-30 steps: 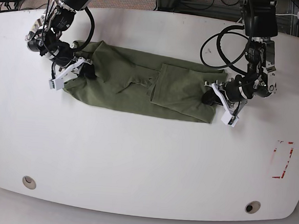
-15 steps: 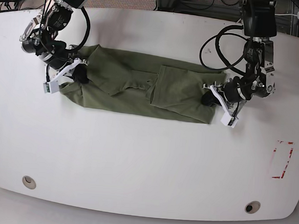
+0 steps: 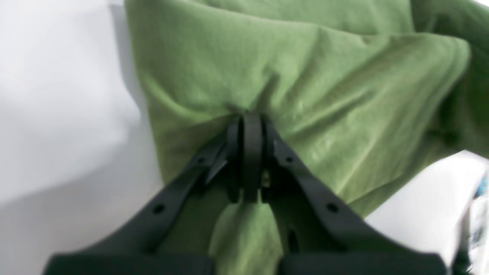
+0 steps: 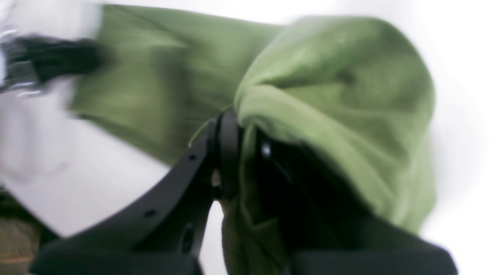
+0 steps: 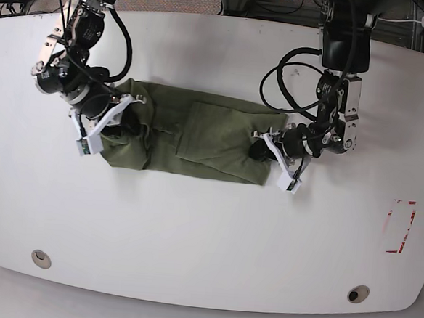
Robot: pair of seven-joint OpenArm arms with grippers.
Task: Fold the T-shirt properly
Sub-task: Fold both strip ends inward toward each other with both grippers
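The olive-green T-shirt [image 5: 199, 140] lies as a wrinkled band across the white table [image 5: 206, 239]. My left gripper [image 5: 265, 151], on the right side of the base view, is shut on the shirt's right end. In the left wrist view its fingertips [image 3: 250, 122] pinch a gathered fold of the T-shirt [image 3: 305, 76]. My right gripper [image 5: 111, 127], on the left side of the base view, is shut on the shirt's left end. In the blurred right wrist view the T-shirt [image 4: 336, 88] is pinched between the two black fingers.
A red-outlined rectangle [image 5: 400, 227] is marked near the table's right edge. Two round holes [image 5: 41, 258] [image 5: 357, 294] sit near the front edge. Cables and equipment lie beyond the far edge.
My left gripper has pulled the shirt's right end toward the middle. My right gripper has shifted nearer and slightly inward with the left end. The shirt band is shorter and more bunched.
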